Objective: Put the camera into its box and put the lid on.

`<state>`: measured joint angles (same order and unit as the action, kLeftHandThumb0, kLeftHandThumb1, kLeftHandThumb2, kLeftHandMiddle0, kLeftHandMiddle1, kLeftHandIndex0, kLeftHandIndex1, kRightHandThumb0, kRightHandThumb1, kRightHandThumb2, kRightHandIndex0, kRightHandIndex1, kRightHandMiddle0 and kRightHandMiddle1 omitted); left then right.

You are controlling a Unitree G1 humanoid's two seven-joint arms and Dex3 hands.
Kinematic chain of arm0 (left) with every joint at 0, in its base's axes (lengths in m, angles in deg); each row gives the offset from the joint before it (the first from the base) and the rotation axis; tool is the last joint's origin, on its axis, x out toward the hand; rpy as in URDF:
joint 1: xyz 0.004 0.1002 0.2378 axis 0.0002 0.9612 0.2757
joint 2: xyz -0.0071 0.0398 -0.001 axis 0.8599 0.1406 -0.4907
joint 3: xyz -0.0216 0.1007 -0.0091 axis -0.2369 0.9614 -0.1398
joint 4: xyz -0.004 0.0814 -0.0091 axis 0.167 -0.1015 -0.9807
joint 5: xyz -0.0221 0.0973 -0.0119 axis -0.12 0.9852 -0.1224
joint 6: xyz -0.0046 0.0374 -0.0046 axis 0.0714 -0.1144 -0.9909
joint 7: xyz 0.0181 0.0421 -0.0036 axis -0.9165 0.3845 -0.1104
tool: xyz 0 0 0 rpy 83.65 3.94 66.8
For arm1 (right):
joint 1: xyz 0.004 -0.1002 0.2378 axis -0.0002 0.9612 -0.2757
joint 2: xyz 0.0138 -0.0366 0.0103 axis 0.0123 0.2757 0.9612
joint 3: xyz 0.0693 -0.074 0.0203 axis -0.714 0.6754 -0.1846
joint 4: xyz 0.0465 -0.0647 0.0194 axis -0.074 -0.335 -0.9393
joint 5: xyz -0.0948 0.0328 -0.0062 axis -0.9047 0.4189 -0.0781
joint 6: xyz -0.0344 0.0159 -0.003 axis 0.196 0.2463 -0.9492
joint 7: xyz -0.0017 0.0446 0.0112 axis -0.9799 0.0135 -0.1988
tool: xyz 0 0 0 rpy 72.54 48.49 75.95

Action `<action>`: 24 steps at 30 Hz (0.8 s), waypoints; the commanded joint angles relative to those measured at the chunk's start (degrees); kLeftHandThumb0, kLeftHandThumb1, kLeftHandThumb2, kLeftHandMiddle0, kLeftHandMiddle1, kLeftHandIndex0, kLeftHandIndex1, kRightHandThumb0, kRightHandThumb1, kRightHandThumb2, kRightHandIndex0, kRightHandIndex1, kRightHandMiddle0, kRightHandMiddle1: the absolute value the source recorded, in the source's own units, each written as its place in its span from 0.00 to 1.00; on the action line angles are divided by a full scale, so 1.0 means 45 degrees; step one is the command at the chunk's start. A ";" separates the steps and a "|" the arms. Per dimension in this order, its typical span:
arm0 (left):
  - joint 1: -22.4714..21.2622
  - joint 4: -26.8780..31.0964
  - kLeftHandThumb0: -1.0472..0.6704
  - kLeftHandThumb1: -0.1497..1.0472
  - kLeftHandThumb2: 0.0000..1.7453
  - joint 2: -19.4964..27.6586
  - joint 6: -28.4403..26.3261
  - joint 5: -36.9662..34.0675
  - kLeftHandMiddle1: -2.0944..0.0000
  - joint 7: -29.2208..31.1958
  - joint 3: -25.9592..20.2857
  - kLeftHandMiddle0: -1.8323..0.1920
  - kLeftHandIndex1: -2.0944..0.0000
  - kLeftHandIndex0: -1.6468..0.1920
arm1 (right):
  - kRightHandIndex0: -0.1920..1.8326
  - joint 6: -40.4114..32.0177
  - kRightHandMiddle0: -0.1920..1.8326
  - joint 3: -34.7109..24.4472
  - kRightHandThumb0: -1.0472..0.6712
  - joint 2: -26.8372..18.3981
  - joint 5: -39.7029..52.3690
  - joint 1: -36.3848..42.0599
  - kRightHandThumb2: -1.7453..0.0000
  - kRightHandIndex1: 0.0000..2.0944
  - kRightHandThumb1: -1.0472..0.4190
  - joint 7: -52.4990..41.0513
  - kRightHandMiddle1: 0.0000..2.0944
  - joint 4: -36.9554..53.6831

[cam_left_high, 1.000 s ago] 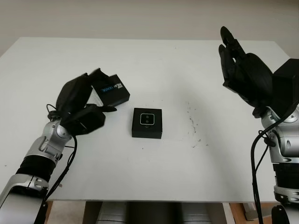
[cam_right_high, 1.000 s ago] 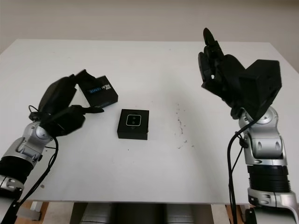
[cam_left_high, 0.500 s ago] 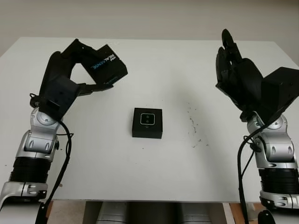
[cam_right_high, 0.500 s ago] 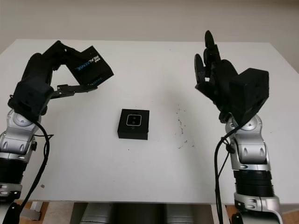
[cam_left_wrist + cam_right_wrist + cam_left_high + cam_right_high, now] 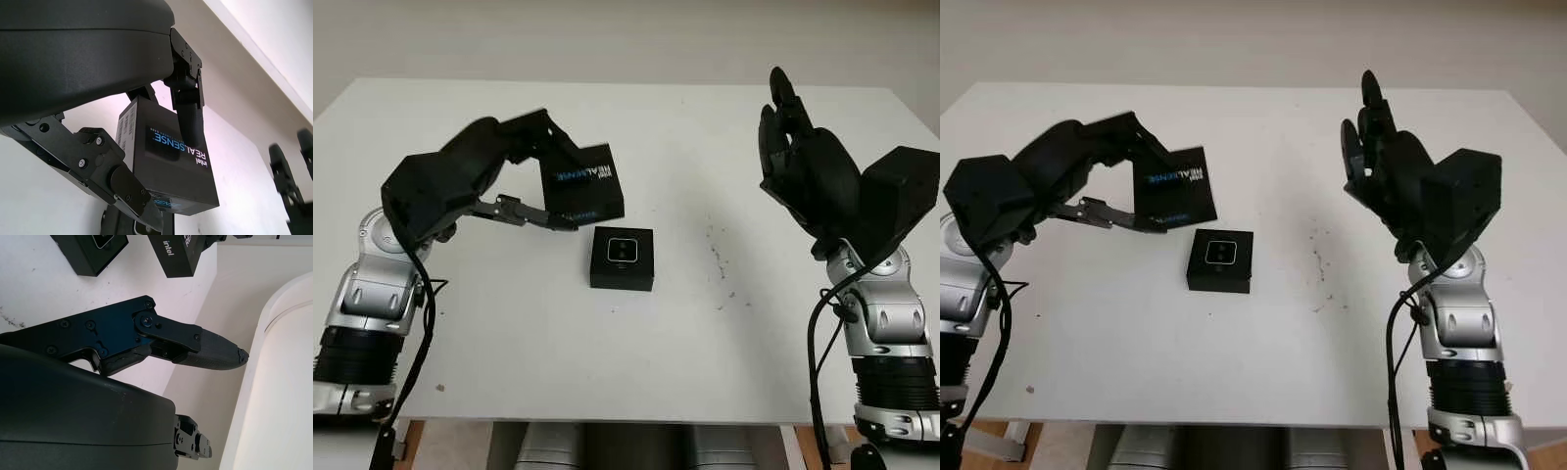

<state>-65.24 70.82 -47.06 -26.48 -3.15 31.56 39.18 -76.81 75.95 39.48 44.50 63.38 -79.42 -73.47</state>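
Nearest me, just below the middle of the left eye view, the box [image 5: 622,258] sits open on the table [image 5: 636,362] with the camera [image 5: 623,251] already seated in it, face up. Only the lid is left to do.

My left hand [image 5: 524,181], at left of centre, has its fingers clamped on the lid [image 5: 582,184], which I hold in the air, tilted steeply, its printed side turned toward my head. The lid hangs just up and to the left of the box, its lower edge close above the box's upper left corner but not touching it, as far as I can judge. So the box lies down and to the right of my left hand, a short way off, and this hand is much the nearer of the two. The lid will have to be levelled and squared to the box before it goes down; tilted as it is, it would catch on the rim.

My right hand [image 5: 803,162] is raised at the right of the frame, well apart from the box, open and holding nothing.

The table is white and plain, with a scatter of small dark specks [image 5: 720,264] to the right of the box. Beyond its far edge stands a pale bare wall [image 5: 607,39].
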 commanded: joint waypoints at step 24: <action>-0.0579 -0.2717 0.53 0.96 0.03 -0.1416 0.3597 0.1604 0.25 -0.0562 0.1477 0.73 0.29 0.75 | 0.00 -0.0671 0.00 -0.0457 0.17 -0.0205 0.0385 0.0506 0.57 0.00 0.00 0.0007 0.00 0.0631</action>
<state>-67.25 58.86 -53.12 -10.89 4.33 29.37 45.77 -79.58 74.51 39.17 46.06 65.42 -79.52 -71.97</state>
